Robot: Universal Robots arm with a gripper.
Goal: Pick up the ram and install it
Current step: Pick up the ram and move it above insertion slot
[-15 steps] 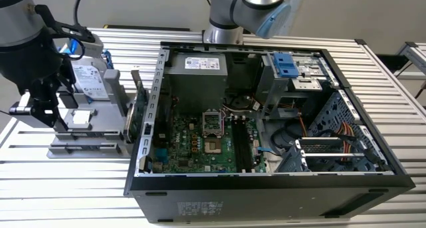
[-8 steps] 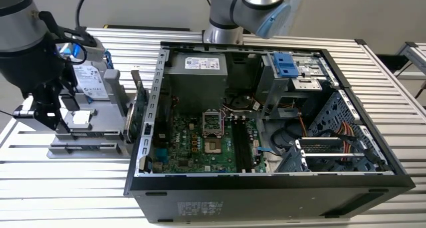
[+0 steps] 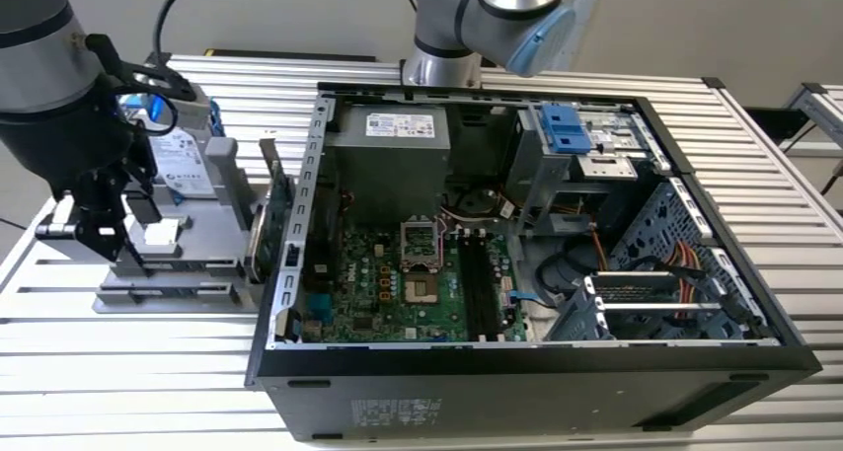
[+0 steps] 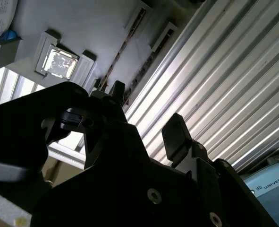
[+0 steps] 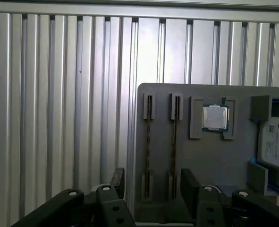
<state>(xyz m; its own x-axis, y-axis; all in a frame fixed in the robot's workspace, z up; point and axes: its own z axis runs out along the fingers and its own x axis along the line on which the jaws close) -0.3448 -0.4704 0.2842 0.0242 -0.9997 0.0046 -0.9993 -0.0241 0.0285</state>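
Gripper (image 3: pixel 118 229): released, fingers spread, nothing between them. It hangs over the grey fixture plate (image 3: pixel 172 295) at the exterior view's left, outside the computer case (image 3: pixel 527 367).
Fingertips (image 5: pixel 118 178): two dark tips with an open gap between them in both wrist views.
Ram (image 5: pixel 148 142): thin dark stick standing on edge in a slot of the plate, seen edge-on in the first wrist view. It is not gripped and sits apart from the tips.
Second stick (image 5: pixel 175 142): same kind, in the parallel slot just beside the ram.
Relation: in the first wrist view both sticks run in line with the gap between the fingers. Cannot tell which one the gripper is centred on.
Plate neighbours: processor chip (image 5: pixel 215 117) in its pocket beside the second stick, hard drive (image 5: pixel 276 142) beyond it at the plate's edge.
Edges: green expansion card (image 3: pixel 270 224) stands upright just beside the case wall, between plate and case.
Room: ribbed aluminium table (image 5: pixel 59 94) runs along the plate's edge on the ram's side.
Case: side open, motherboard (image 3: pixel 395 283) exposed, long memory slots (image 3: pixel 481 288) beside the processor socket.
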